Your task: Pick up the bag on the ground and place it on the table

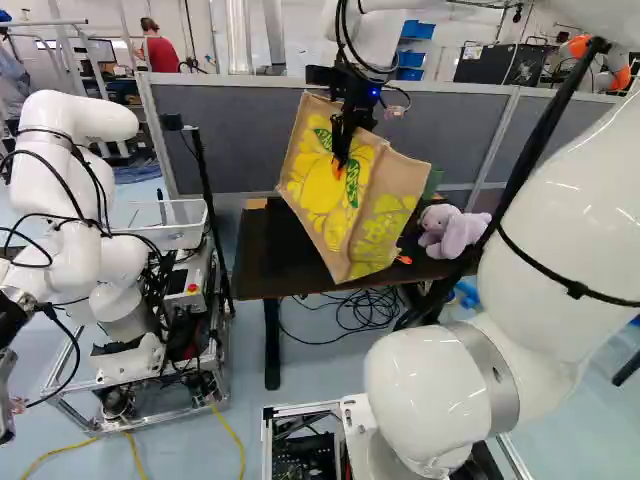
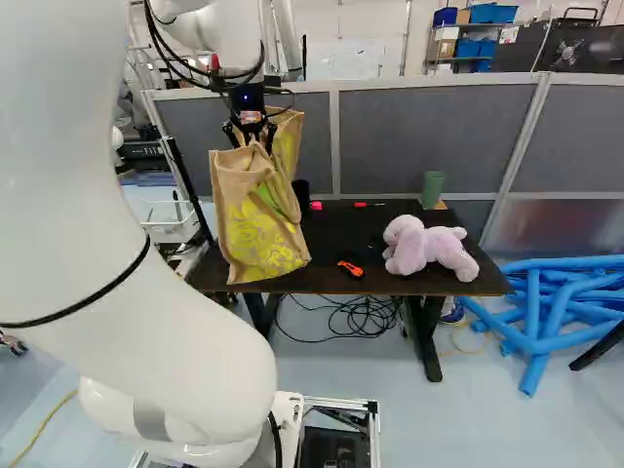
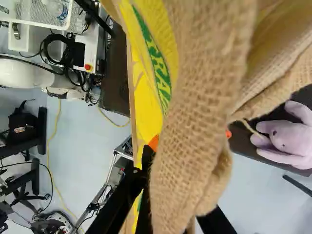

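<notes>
"While you're looking left to right, what's your gripper [image 2: 253, 136] doing?"
"It's clamping the bag [image 2: 258, 229] near its top. The bag is hanging by the table [image 2: 331, 244], contact unclear; rightward, you're seeing a plush toy [image 2: 424, 249]."

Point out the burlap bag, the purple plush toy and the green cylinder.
Burlap bag [image 1: 318, 190]: left base view, on the yellow print of its side.
Purple plush toy [image 2: 448, 252]: right base view, on its body.
Green cylinder [image 2: 433, 189]: right base view, mid-side.
</notes>
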You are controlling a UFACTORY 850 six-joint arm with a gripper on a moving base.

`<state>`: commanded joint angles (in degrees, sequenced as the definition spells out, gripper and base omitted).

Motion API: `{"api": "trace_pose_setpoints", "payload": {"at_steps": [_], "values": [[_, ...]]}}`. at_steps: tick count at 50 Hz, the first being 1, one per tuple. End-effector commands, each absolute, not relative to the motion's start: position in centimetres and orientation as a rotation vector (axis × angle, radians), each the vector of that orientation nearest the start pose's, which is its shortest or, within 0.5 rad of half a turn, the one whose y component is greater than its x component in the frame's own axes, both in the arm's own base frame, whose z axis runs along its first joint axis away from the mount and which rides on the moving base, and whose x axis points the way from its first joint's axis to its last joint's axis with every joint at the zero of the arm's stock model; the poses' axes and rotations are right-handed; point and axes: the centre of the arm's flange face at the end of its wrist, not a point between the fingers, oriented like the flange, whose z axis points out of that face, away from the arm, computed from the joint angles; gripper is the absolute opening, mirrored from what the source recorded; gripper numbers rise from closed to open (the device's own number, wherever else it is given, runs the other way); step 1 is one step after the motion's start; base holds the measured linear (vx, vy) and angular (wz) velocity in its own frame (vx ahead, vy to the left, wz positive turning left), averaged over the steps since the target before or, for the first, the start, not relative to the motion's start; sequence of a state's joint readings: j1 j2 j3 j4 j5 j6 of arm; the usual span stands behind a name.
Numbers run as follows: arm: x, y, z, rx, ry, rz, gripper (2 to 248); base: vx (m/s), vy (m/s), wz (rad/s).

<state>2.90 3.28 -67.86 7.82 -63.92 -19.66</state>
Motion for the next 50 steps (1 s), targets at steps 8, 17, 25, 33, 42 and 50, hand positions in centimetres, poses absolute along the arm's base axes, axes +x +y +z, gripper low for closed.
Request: {"api": "trace_pose_setpoints", "payload": {"at_steps": [8,17,25,33,42,50], "values": [[44.1,3.8,66.9,-2.968,-0.512,-0.218,22,0.000,0.000,0.000],[44.2,4.1,67.0,-2.948,-0.502,-0.221,22,0.000,0.000,0.000],[44.2,4.1,67.0,-2.945,-0.495,-0.221,22,0.000,0.000,0.000],[44.3,3.6,67.0,-2.948,-0.477,-0.223,22,0.000,0.000,0.000],[44.4,2.7,67.0,-2.959,-0.457,-0.224,22,0.000,0.000,0.000],[44.6,1.9,66.9,-2.981,-0.451,-0.222,22,0.000,0.000,0.000]]}}
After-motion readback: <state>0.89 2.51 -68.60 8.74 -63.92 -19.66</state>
